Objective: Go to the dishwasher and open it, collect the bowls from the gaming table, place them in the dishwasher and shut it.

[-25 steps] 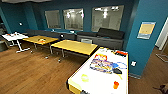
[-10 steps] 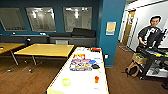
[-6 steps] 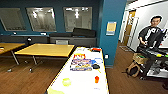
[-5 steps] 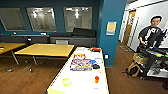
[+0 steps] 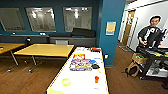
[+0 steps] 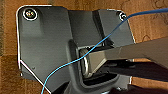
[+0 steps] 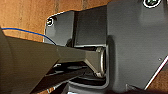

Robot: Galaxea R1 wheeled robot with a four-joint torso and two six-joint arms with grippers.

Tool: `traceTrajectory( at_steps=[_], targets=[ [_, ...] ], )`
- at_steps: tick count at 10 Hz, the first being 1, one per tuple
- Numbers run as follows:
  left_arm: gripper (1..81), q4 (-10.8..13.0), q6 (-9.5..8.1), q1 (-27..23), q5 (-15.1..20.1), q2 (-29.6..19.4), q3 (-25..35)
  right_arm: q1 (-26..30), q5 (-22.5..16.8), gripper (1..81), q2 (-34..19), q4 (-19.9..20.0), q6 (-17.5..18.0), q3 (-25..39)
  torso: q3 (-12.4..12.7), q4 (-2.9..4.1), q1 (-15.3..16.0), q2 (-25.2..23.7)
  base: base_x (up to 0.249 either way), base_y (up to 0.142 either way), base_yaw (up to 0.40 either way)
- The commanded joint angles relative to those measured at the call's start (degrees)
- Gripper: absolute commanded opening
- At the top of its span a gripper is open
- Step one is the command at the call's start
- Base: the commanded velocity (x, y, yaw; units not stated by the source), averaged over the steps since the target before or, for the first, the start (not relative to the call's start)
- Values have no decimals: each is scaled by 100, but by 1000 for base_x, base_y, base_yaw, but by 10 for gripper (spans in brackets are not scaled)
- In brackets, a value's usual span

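Note:
The gaming table (image 5: 82, 86), long with a white top, runs away from me just ahead in the head view. A pale yellow-green bowl (image 5: 66, 81) rests near its close left side. A smaller orange-red bowl (image 5: 96, 79) stands to the right of it. Colourful board-game boxes (image 5: 80, 64) lie further along the top. The dishwasher is out of view. Both wrist views look down at wooden floor (image 6: 147, 25) past my own dark plates.
Yellow-topped tables (image 5: 46, 50) stand to the left on the wood floor. A teal pillar (image 5: 111, 30) rises beyond the table's far end. A person (image 5: 151, 32) stands at the right behind a control rig, with a bag (image 5: 132, 70) on the floor.
The camera has swung right. The white-topped table now lies straight ahead, and the person has come into view at the right.

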Motion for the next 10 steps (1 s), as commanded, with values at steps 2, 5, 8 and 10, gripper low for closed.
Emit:
traceTrajectory(
  at_steps=[2,5,8,10],
  targets=[
    [811,52,5,-204,304,-22,49,226,-271,811,24,-76,-23,44,0,0,-4,-2,0,104,0],
    [811,52,5,-204,304,-22,41,234,-271,811,24,-76,-23,44,2,0,-2,-2,0,104,0],
    [811,52,5,-196,312,-14,41,225,-271,811,24,-76,-23,44,2,0,-2,-2,0,104,0],
    [811,52,5,-204,304,-14,41,208,-262,811,24,-76,-23,44,2,0,-2,-2,0,104,0]
  ],
)
